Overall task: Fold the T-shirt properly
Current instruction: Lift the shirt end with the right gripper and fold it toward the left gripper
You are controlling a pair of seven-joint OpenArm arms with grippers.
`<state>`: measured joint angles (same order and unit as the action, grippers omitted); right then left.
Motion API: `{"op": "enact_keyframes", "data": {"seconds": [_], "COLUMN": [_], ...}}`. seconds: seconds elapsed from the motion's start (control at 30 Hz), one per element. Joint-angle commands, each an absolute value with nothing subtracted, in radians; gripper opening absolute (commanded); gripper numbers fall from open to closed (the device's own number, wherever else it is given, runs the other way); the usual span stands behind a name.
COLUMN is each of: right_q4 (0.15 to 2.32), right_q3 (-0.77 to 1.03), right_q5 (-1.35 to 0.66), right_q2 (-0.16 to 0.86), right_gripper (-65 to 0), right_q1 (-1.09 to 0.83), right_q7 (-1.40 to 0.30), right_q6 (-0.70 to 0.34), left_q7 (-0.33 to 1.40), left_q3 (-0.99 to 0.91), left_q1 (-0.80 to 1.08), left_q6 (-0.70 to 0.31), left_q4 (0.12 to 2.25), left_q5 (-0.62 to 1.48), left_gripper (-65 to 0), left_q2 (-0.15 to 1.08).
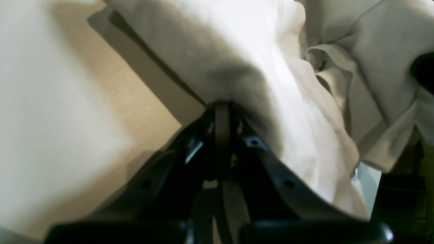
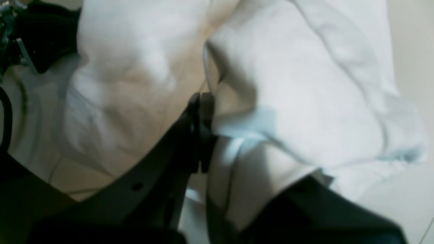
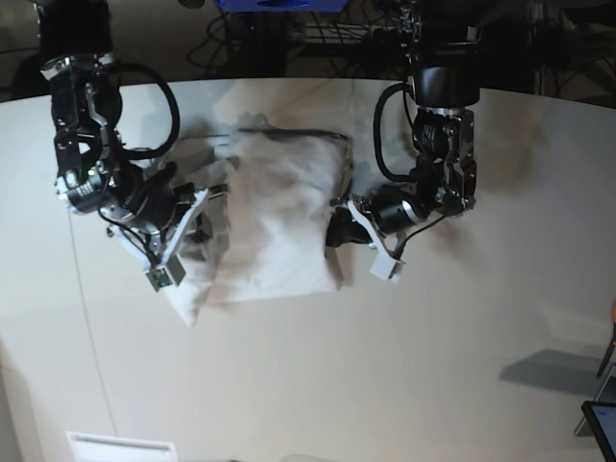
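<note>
**Base view: a white shirt held at both sides, mid-fold**

Base view shows the T-shirt (image 3: 279, 221) lying in the middle of the pale round table (image 3: 462, 366). It is already bunched into a tall, narrow block, with one loose flap hanging out at the lower corner on the picture's left side.

The left gripper (image 3: 339, 229) is seen at the shirt's edge on the picture's right side. In the left wrist view its jaws are pressed together, and the cloth (image 1: 271, 84) is pinched at their tip and draped over one finger. The right gripper (image 3: 197, 226) is at the other edge. In the right wrist view the jaws (image 2: 200, 112) are closed tight on a fold of the white cloth (image 2: 305, 84).

The step in hand is judged to be a side fold, with both edges held at once. To do it well, both pinches should be kept firm, so no cloth is dropped. The two edges should be lifted only a little and moved at the same speed, so the shirt is not pulled crooked. The cloth should be kept gently stretched between the grippers, so wrinkles are smoothed out. The loose flap should be tucked in before the cloth is laid down. The edges should be lined up first, and only then should the jaws be let go.

The collar and its tag cannot be made out in these pictures.
</note>
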<state>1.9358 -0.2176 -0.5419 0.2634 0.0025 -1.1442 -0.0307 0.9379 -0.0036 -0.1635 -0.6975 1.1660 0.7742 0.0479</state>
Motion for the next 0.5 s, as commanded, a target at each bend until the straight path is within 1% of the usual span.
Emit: {"op": "enact_keyframes", "data": {"seconds": [0.0, 0.3, 0.4, 0.47], "right_q4": [1.959, 1.966, 1.966, 1.966], "right_q3": [-0.232, -0.432, -0.504, -0.553], "right_q5": [-0.538, -0.447, -0.41, -0.371], "right_q2": [0.269, 0.269, 0.271, 0.271], "right_gripper": [-65.0, -65.0, -65.0, -65.0], "right_q1": [0.018, 0.033, 0.035, 0.042], "right_q7": [-1.107, -1.059, -1.044, -1.044], "right_q6": [-0.01, 0.196, 0.278, 0.308], "left_q7": [0.957, 0.957, 0.957, 0.957], "left_q3": [0.004, 0.004, 0.004, 0.004], "left_q1": [-0.17, -0.17, -0.17, -0.17], "left_q6": [-0.698, -0.698, -0.698, -0.698], "left_q4": [1.168, 1.167, 1.168, 1.168], "left_q5": [0.788, 0.788, 0.788, 0.788], "left_gripper": [-65.0, -65.0, -65.0, -65.0], "left_q2": [0.042, 0.042, 0.042, 0.042]}}
